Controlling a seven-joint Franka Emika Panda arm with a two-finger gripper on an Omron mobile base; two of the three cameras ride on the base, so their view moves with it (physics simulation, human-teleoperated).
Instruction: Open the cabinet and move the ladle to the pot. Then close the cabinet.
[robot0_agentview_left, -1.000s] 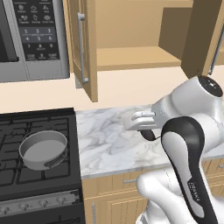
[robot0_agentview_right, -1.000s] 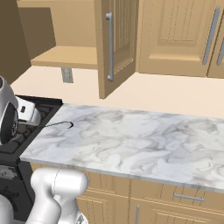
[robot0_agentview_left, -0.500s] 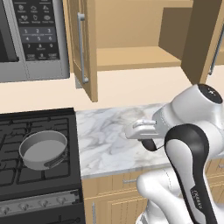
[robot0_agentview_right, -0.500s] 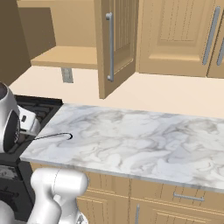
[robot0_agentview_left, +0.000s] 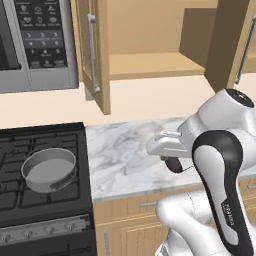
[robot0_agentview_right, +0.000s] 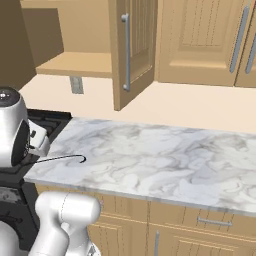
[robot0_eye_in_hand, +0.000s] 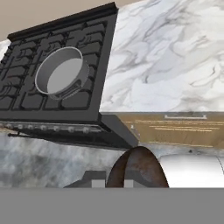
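Item: ladle (robot0_agentview_left: 174, 164), held. I had the gripper (robot0_agentview_left: 167, 152) clamped together on it, up in front of the marble counter (robot0_agentview_left: 122, 155), short of the front edge. In the left base view the dark brown bowl hung just under the hand. In the right base view the thin wire handle ran out from the hand rightward against the marble, roughly level, its hooked end free.

Item: pot (robot0_agentview_left: 49, 169). It stood on the stove (robot0_agentview_left: 30, 200), on a front burner beside the counter edge, empty, its short dark handle toward the counter. From the gripper it lay to the left in the left base view, across the marble-to-stove seam, well apart. In the hand view I saw it up and to the left of the ladle bowl.

Item: cabinet (robot0_agentview_left: 150, 65). Both doors stood open, the shelf bare.

Judgement: I reckoned the carry ran sideways toward the stove, the bowl end needing to clear the pot's low wall before release. Cabinet closing remained.
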